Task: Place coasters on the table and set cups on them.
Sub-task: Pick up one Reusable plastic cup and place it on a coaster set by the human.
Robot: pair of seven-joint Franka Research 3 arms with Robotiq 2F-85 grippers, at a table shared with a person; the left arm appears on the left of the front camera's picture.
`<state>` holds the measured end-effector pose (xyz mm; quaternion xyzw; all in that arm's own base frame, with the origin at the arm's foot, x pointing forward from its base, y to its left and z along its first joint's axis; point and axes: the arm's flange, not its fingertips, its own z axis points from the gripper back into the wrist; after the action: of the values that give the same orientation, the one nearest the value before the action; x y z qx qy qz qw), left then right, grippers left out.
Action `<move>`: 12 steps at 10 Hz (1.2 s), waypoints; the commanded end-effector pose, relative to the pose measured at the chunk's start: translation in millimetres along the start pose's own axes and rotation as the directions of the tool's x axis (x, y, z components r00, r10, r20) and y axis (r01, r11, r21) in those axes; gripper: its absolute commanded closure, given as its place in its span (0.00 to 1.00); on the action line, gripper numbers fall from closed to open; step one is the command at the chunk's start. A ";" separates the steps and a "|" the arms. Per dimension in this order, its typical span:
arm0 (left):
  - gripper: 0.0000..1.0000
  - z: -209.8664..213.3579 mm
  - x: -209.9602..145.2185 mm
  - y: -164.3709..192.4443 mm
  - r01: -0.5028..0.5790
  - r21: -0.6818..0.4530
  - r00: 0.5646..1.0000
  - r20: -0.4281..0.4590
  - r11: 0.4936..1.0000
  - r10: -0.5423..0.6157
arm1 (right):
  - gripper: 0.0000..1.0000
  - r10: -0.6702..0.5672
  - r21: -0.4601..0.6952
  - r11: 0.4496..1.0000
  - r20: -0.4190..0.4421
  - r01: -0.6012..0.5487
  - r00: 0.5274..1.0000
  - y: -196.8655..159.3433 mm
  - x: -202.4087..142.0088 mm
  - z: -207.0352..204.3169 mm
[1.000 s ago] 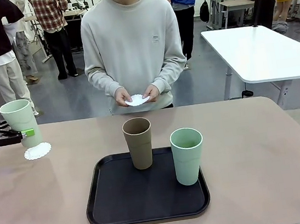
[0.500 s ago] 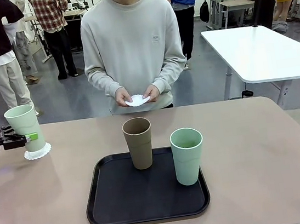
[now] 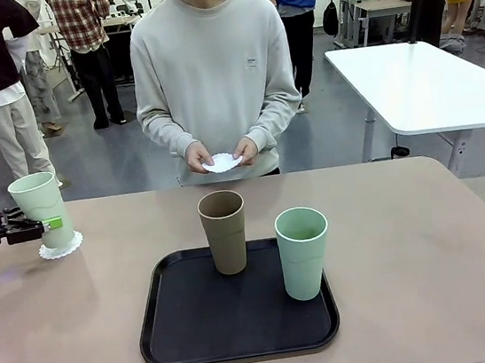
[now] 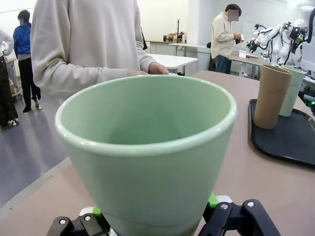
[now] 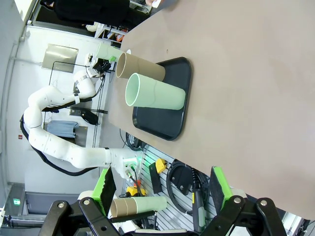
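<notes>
While pinched by the left end effector (image 3: 49, 223), a tapered mint cup (image 3: 40, 204) on a scalloped coaster (image 3: 62, 251); right end effector (image 5: 162, 189) spread.

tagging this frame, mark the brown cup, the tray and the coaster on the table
brown cup (image 3: 225, 236), front view, side wall
tray (image 3: 199, 323), front view, bare floor
coaster (image 3: 60, 253), front view, scalloped front edge
</notes>
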<state>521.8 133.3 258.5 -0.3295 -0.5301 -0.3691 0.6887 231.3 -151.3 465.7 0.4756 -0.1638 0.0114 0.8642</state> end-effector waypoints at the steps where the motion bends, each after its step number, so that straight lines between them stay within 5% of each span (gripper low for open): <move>1: 0.16 0.2 1.1 0.1 0.002 0.001 1.000 0.001 1.000 -0.002 | 0.00 0.001 0.006 1.000 0.001 -0.001 1.000 -0.8 -0.2 0.2; 12: 0.16 0.5 -13.9 13.7 0.084 -0.046 0.995 0.055 0.995 -0.081 | 0.00 0.001 0.006 1.000 0.001 -0.001 1.000 -0.8 -0.2 0.2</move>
<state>529.3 137.5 245.7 -0.3362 -0.5419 -0.3853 0.6670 231.3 -151.3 465.7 0.4756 -0.1638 0.0114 0.8642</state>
